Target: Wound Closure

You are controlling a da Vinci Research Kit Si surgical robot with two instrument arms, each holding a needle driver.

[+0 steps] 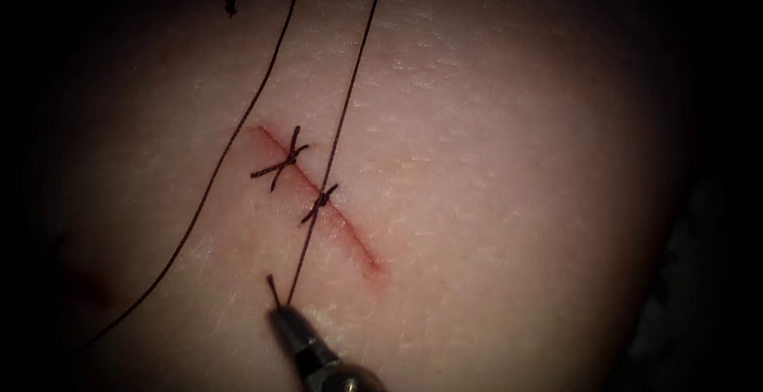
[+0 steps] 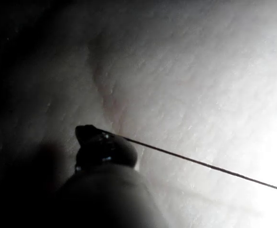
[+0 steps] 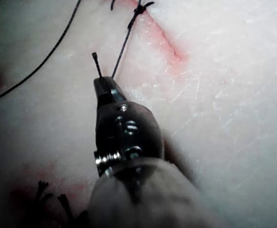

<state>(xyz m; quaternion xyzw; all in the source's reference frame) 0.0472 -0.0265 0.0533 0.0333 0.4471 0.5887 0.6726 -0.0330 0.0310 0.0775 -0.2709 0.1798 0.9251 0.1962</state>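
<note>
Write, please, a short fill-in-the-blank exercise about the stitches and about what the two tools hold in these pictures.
1. The cut in the tissue carries ___ knotted stitches.
2. The right tool and the left tool both have their jaws shut on the ___.
3. From the right tool, the strand runs up through the ___ of the knots.

Missing words: two; thread; lower
</note>
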